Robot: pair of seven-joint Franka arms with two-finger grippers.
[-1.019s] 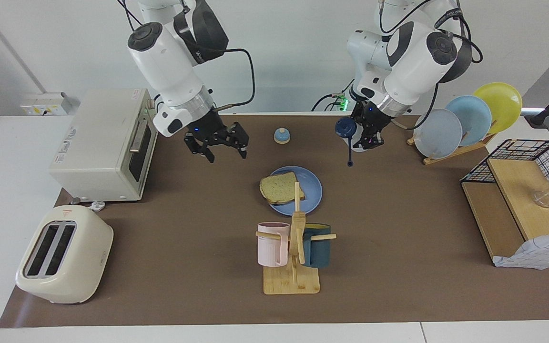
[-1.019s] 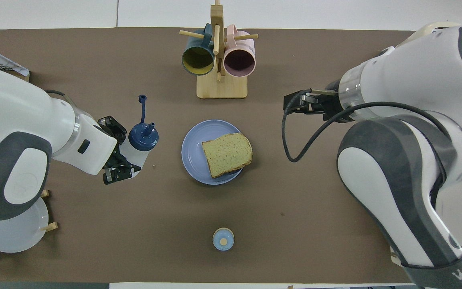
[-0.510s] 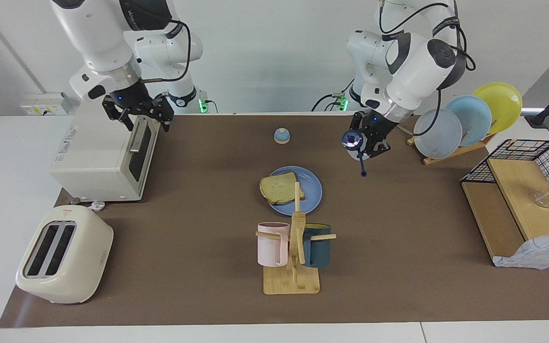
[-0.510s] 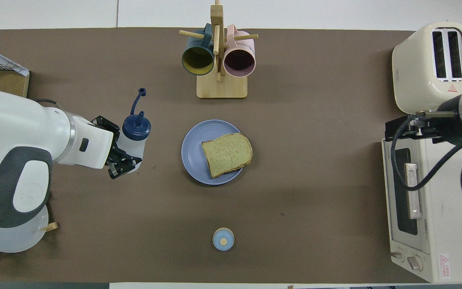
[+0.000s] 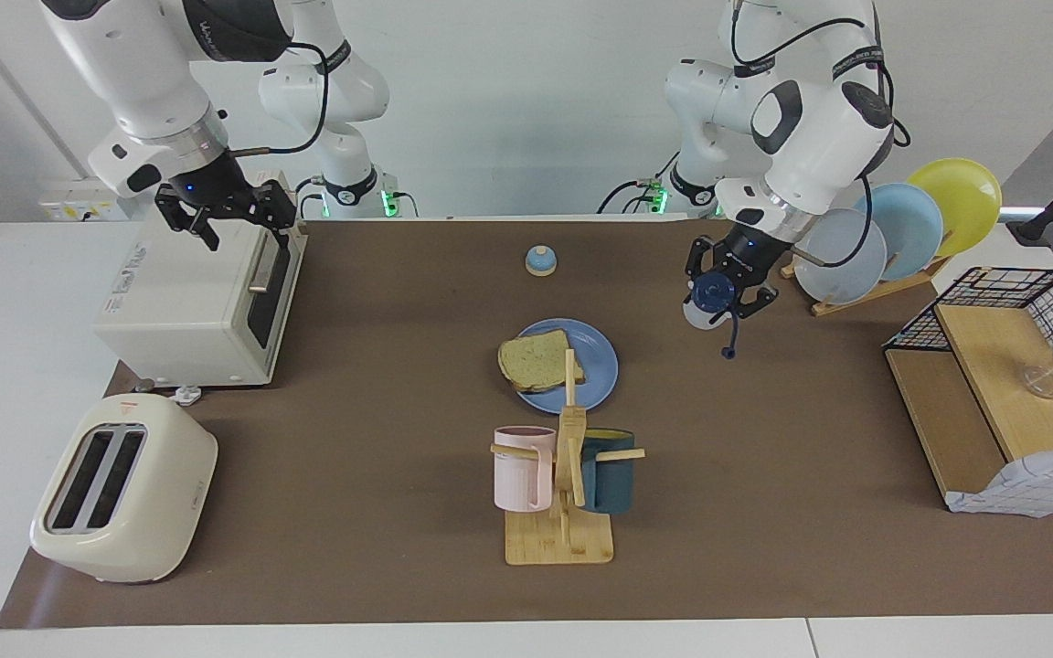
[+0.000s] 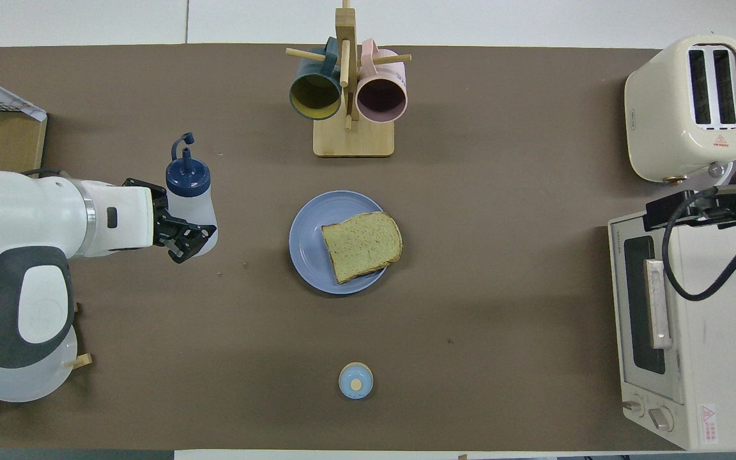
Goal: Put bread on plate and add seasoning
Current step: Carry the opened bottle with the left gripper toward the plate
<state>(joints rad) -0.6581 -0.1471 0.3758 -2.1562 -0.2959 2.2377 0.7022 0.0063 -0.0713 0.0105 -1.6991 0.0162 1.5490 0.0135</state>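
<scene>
The bread [image 5: 534,359] lies flat on the blue plate [image 5: 598,370] in the middle of the mat; in the overhead view the bread [image 6: 361,246] covers the half of the plate [image 6: 307,243] toward the right arm's end. My left gripper [image 5: 735,276] is shut on the seasoning bottle [image 5: 711,294] and holds it tipped in the air over the mat, beside the plate toward the left arm's end. In the overhead view the bottle [image 6: 190,199] points its navy cap away from the robots, with the left gripper [image 6: 179,225] on its body. My right gripper [image 5: 229,217] is open and empty over the toaster oven [image 5: 193,288].
A wooden mug rack [image 5: 563,512] with a pink and a teal mug stands farther from the robots than the plate. A small blue bell [image 5: 540,261] sits nearer to them. A cream toaster [image 5: 120,489], a rack of upright plates [image 5: 892,238] and a wire basket with a wooden shelf [image 5: 993,384] stand at the table's ends.
My left gripper has carried the bottle a little farther from the robots, still tipped. My right gripper has pulled back from over the mat to over the toaster oven.
</scene>
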